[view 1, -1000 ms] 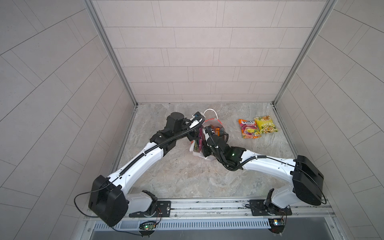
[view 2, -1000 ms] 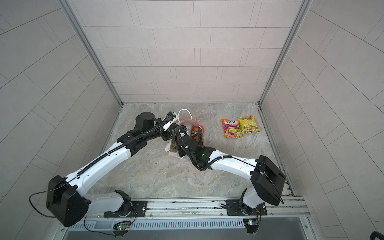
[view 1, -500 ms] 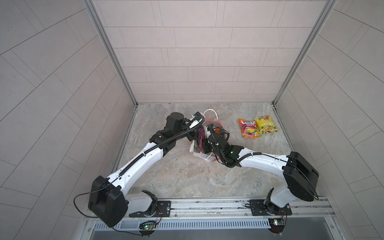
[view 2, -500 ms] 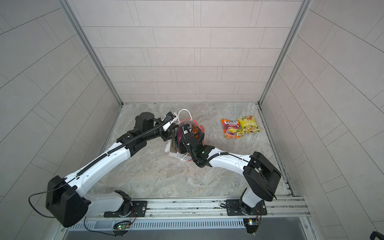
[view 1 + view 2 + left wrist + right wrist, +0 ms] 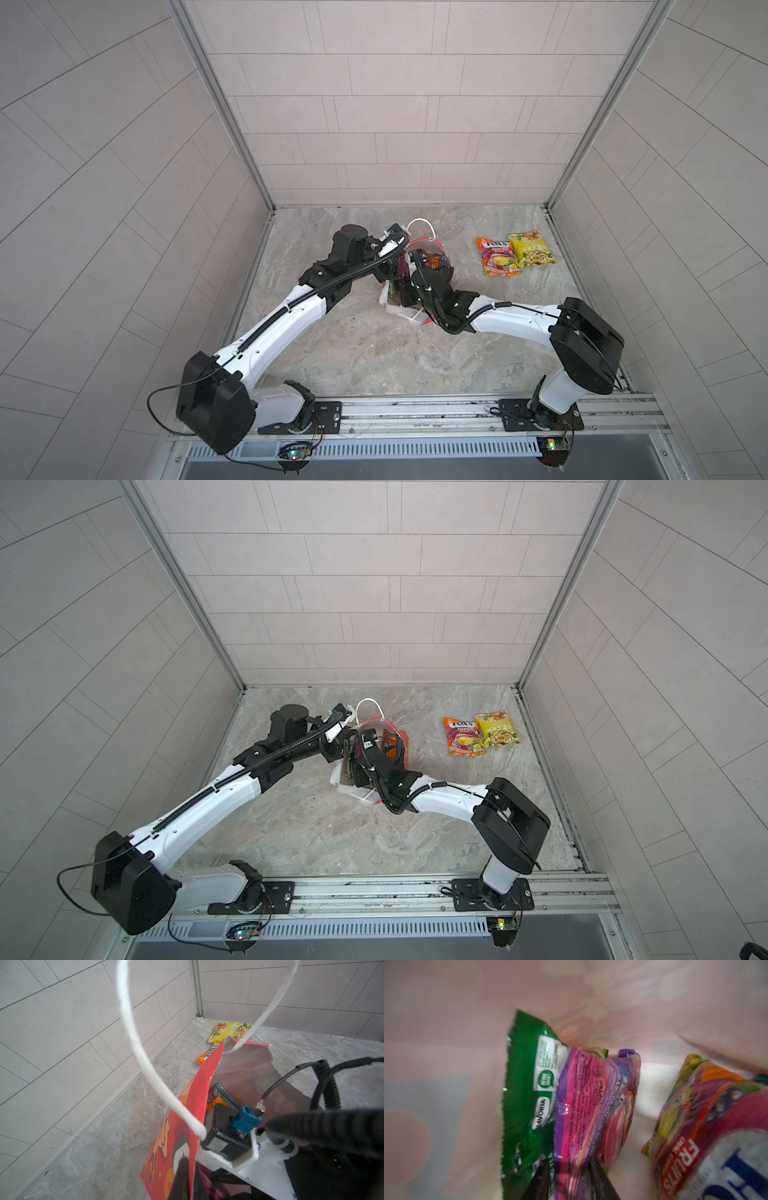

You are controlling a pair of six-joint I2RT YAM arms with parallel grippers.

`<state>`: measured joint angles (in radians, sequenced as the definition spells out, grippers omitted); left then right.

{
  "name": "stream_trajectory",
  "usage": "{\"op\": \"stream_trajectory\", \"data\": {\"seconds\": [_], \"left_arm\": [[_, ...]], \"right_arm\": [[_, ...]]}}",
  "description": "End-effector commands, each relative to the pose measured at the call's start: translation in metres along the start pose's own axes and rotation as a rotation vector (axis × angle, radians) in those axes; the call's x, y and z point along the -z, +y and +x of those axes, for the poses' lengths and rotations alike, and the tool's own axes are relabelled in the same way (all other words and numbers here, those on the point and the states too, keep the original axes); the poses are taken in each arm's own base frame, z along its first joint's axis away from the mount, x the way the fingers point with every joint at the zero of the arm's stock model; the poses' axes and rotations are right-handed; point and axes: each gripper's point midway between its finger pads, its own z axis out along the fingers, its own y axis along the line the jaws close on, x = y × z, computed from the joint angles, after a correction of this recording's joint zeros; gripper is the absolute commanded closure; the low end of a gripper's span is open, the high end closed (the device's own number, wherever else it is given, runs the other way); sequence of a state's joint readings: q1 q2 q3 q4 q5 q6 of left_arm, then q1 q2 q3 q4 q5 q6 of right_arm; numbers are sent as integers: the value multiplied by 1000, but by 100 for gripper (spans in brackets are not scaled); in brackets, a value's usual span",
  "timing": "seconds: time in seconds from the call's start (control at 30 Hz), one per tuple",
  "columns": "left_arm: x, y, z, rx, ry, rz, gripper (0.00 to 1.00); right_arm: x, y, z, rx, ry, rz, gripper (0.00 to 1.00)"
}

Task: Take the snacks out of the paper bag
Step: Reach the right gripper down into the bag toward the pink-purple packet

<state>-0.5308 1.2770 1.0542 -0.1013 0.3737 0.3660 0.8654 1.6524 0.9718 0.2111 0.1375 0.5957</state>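
Right gripper point(image 5: 568, 1160) sat deep inside the paper bag point(image 5: 187, 1093), fingers spread astride a purple-pink packet point(image 5: 593, 1109). A green packet point(image 5: 525, 1095) pressed against that one, and a "FRUITS" packet point(image 5: 695, 1136) stood apart. Left gripper point(image 5: 190, 1178) pinched the red bag's rim by its white cord handle point(image 5: 133, 1028).

The bag stood mid-table with both arms crowding it. At its 2 o'clock an orange-pink packet point(image 5: 498, 257) touched a yellow packet point(image 5: 531, 254) near the right wall point(image 5: 623, 208). Bare tabletop point(image 5: 374, 353) lay open toward 6 o'clock.
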Motion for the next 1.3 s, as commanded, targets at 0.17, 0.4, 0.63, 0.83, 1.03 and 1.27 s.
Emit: {"op": "stream_trajectory", "data": {"seconds": [0.17,0.4,0.63,0.83,1.03,1.27], "left_arm": [[3,-1,-4,0,-13,-2,100],[0,0,-3,1,-8,-2,100],[-1,-1,-3,2,-9,3,100],[0,0,-3,1,-10,-2,100],[-1,0,-3,2,-11,0,100],[-1,0,-3,2,-10,-3,100]], "right_arm": [[-12,-16,-10,-43,-28,87,72],[-5,-33,-14,-53,-40,126,86],[-6,-38,-13,-56,-36,134,80],[-6,-37,-14,-56,-31,129,88],[1,-35,-20,-38,-40,124,93],[12,-34,-28,-9,-52,120,100]]}}
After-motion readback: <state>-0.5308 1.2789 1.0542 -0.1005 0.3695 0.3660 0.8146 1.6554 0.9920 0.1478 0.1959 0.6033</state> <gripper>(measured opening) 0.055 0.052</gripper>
